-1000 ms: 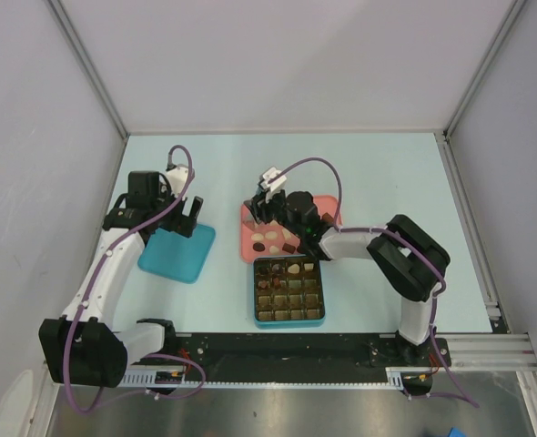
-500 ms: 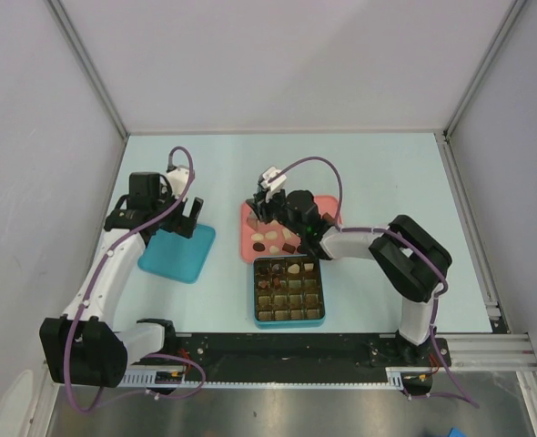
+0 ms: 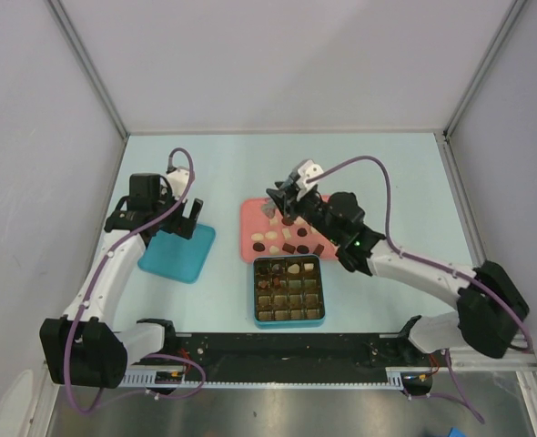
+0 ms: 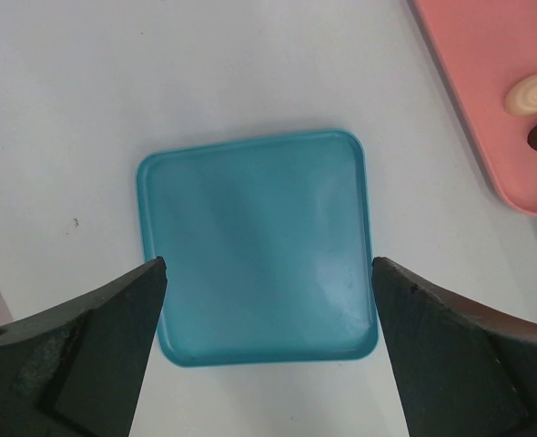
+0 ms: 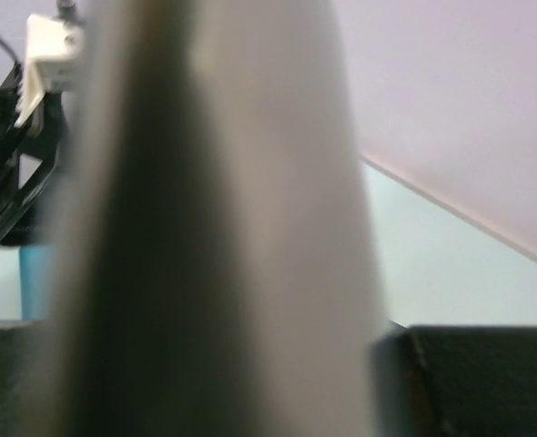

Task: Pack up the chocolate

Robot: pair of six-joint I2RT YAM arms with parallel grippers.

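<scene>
Fingers [image 4: 77, 346] of the left gripper [image 4: 268, 262] stand spread wide, holding nothing, above the teal lid [image 4: 250, 228] near the worktop's left edge. The right gripper [image 3: 282, 202] hangs over the pink tray [image 3: 250, 217] mid-worktop; its wrist view is blurred, so I cannot tell whether it grips anything. The chocolates [image 3: 273, 237] lie loose in rows over the tray's middle and near part, some in the teal grid box [image 3: 256, 293]. They look light, rigid, smooth and easily scuffed: pinch one gently across its sides.

Left arm [image 3: 105, 273] and right arm [image 3: 414, 270]: white links, black joint housings. Bulky black bases [image 3: 77, 350] at near edge. Purple cable [image 3: 378, 164] loops along each. Small green light [image 3: 357, 243] on right arm. White block [image 3: 307, 170] at right wrist. Left end effector [image 4: 268, 264]: fingers [image 4: 86, 346] matte black, wedge-shaped.
</scene>
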